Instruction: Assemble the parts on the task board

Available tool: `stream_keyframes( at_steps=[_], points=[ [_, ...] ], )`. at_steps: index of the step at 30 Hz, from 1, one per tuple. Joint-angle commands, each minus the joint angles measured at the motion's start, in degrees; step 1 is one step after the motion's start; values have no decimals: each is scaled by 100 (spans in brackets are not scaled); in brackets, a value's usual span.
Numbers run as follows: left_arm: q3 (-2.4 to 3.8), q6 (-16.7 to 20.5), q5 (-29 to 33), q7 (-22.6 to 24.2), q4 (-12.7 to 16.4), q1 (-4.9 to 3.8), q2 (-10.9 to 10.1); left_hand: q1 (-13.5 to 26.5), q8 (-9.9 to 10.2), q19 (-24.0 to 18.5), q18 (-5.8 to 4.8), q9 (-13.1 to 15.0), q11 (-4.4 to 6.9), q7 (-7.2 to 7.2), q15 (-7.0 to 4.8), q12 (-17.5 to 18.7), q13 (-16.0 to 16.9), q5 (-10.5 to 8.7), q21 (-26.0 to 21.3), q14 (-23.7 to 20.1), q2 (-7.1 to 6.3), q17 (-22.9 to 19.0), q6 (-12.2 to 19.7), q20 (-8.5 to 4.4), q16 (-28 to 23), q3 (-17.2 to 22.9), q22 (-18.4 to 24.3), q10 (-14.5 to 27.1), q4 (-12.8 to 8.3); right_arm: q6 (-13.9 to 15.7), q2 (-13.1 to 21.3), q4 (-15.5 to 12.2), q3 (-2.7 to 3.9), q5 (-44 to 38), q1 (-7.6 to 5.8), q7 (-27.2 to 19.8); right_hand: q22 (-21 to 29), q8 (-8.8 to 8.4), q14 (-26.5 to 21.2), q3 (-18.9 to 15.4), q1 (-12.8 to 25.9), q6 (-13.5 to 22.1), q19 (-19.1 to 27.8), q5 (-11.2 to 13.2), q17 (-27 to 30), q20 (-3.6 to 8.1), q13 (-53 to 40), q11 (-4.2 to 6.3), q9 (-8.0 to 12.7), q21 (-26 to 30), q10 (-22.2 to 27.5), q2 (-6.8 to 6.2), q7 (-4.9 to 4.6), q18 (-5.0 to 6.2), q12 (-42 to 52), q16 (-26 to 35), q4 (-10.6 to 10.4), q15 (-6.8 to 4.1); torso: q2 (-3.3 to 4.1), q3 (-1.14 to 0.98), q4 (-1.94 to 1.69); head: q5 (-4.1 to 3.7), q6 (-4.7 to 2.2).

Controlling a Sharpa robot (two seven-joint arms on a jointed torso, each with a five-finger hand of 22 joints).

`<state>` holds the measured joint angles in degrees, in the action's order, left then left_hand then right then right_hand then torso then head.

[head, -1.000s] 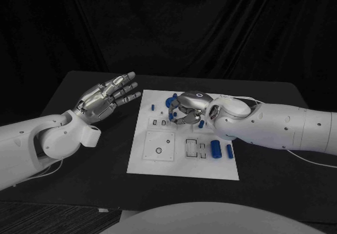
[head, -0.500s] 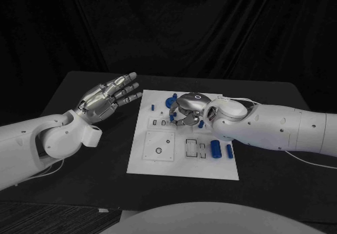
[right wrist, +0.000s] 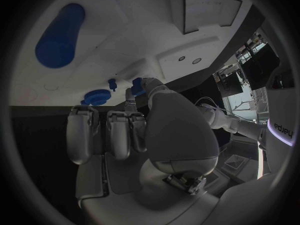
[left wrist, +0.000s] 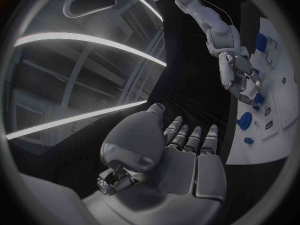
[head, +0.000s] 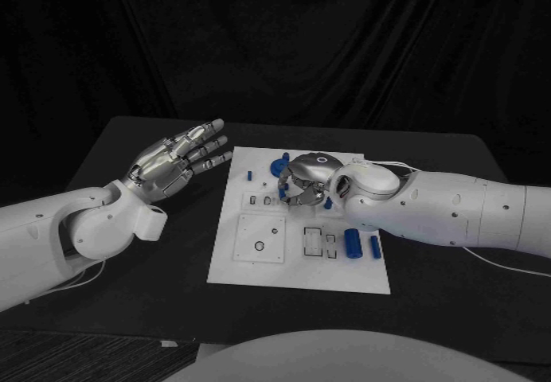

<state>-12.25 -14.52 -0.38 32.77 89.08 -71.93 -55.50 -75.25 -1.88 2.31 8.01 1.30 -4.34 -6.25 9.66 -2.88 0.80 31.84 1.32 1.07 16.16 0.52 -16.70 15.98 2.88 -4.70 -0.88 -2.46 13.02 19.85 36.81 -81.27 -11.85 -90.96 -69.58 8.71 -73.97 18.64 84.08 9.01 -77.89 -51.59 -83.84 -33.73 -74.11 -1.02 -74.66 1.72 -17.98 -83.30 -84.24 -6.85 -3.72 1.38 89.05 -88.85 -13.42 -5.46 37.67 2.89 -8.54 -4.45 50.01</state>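
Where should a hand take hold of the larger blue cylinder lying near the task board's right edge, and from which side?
Probably across its middle, from straight above. The larger blue cylinder lies flat on the task board with its long axis running away from the robot, so fingers can close on its curved sides. A thinner blue cylinder lies close beside it, leaving little room there.

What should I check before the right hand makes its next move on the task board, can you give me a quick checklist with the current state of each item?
1. Right hand over the task board, at its far half: ok.
2. Whether the right hand holds a part: cannot tell, its fingers curl down and hide what is under them.
3. Left hand clear of the board, raised beside it with its fingers spread and nothing in it: ok.
4. Two blue cylinders lying flat at the board's near right, apart from the right hand: ok.
5. Round blue part at the board's far edge, next to the right hand: ok, untouched.
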Motion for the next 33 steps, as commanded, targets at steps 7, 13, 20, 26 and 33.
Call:
stream_keyframes(
  at_steps=[7,13,20,26,33],
  points=[
    [6,-100,-1,54,-8,24,22,-74,-66,31,205,95,-50,14,50,-113,45,91,85,41,3,49,-49,20,79,348,-31,18,-78,-130,-62,89,3,-76,47,224,-1289,262,564,186,-117,-38,-200,-193,-1474,-29,-1534,-27,-331,175,-576,128,-3,91,95,-35,79,49,-1,3,-5,-8,-1],
    [6,-101,-1,50,-15,32,22,-74,-66,31,205,95,-50,14,50,-113,45,91,85,41,3,49,-49,20,79,348,-31,18,-78,-151,-85,114,3,-76,55,241,-1285,237,564,206,-113,13,-194,-171,-1473,-37,-1534,-33,-338,190,-576,132,-12,94,95,-34,112,55,2,4,-3,-10,-1],
    [6,-105,-1,37,-18,40,22,-74,-66,31,205,95,-50,14,50,-113,45,91,85,41,3,49,-49,20,79,348,-31,18,-78,-188,-102,124,4,-76,62,236,-1283,206,564,222,-88,80,-194,-94,-1473,-45,-1534,-38,-350,198,-576,137,-17,95,95,-34,147,61,2,2,-3,-13,-1],
    [6,-107,-1,12,-19,45,26,-73,-65,28,204,94,-48,11,50,-111,43,97,83,40,10,49,-47,20,79,361,-30,23,-77,-206,-112,133,4,-76,67,222,-1282,186,564,224,-69,122,-194,-39,-1473,-49,-1534,-42,-357,202,-576,130,-21,96,95,-34,168,64,2,1,-4,-12,-1],
    [6,-108,-1,-9,-24,51,28,-73,-64,28,204,93,-48,10,50,-109,43,97,83,39,10,48,-38,20,78,363,-30,25,-77,-234,-117,137,4,-76,69,225,-1298,128,577,209,31,232,-218,257,-1528,-60,-1534,-53,-383,169,-576,107,-28,86,95,-73,224,72,1,1,-2,-11,-1]
  ],
)
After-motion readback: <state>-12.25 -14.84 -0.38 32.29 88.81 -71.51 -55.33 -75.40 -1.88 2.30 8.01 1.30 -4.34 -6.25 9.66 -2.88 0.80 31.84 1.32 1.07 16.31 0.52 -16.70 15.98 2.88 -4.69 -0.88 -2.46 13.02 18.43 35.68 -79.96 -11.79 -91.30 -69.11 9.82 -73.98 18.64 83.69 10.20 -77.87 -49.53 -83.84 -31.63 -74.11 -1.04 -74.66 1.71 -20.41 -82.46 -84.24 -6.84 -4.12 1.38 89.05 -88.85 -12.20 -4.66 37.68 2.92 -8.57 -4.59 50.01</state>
